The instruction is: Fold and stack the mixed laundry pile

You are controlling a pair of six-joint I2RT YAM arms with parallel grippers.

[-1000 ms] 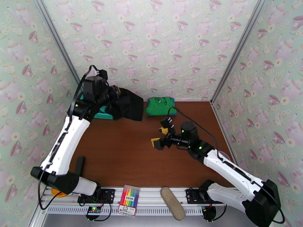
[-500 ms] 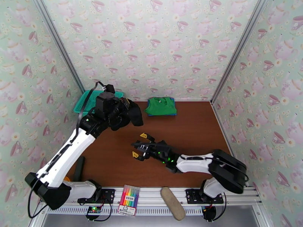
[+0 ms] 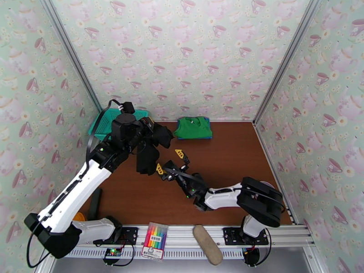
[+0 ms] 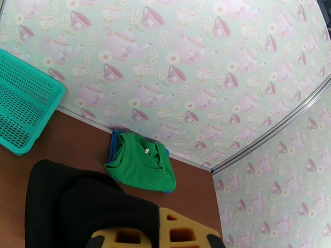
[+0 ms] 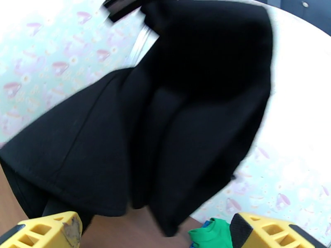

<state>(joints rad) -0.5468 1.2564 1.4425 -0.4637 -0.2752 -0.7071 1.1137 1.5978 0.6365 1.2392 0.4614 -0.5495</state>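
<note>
The mixed laundry pile (image 3: 193, 127) sits in 2 places right now. At the far edge of the brown table (image 3: 236, 160), the green garment (image 4: 140, 166) lies folded flat on the blue garment (image 4: 114, 141), with just a blue edge peeking out on its left. The third piece, the black garment (image 3: 148, 155), is up in the air left of centre, dangling from the left gripper (image 3: 150, 133). That gripper's jaws are clenched on a bunched fold of it, and in the left wrist view black cloth is wedged between the yellow fingers (image 4: 186, 230).

Look at that fabric! It's matte, knit and completely limp, falling in deep folds with a loose hem at the bottom. I'd call it light and not slippery, but with 0 stiffness, so 1 grip point only gives you a hanging bundle. The smart hold looks like the hem or a corner, so the 2 arms can stretch it flat.

And here's the right gripper (image 3: 170, 162), low and near, jaws released and spread wide, pointing up under that hem. Its wrist view has the black folds hanging just above both yellow fingers (image 5: 45, 230); I can't tell whether they're touching.

The teal mesh basket (image 3: 102, 123), rigid plastic, waits far left.
</note>
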